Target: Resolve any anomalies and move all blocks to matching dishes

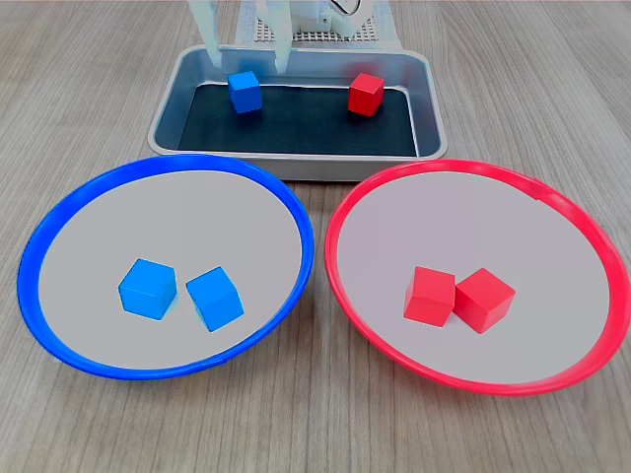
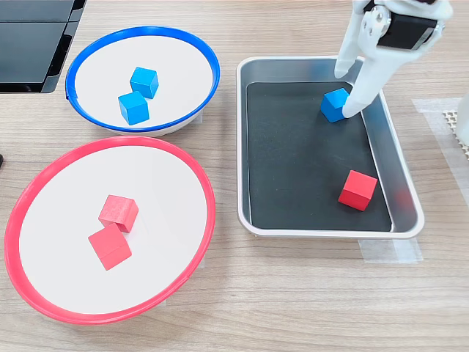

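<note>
Six small cubes lie before us on a wooden table, three blue and three red. Two blue cubes sit near each other, apart by a narrow gap, inside the blue dish, which fills the first exterior view's lower left. Two red cubes sit touching inside the red dish on that same view's lower right. The two dishes stand side by side, rims nearly meeting.

Behind them in the first exterior view we see a silver tray with a black bottom. It holds the third blue cube toward the first exterior view's left and the third red cube toward its right, well apart from each other.

In the second exterior view the tray lies at the right, the blue dish at upper left and the red dish at lower left. There we see the white gripper reaching down into the tray from the top edge. Its fingers are spread: one stands just beside the blue cube on the second exterior view's right, the other hangs above and behind the cube. We cannot tell whether either finger touches it. The cube rests on the black bottom. The red cube lies nearer the tray's lower right corner in this view, clear of the gripper.
</note>
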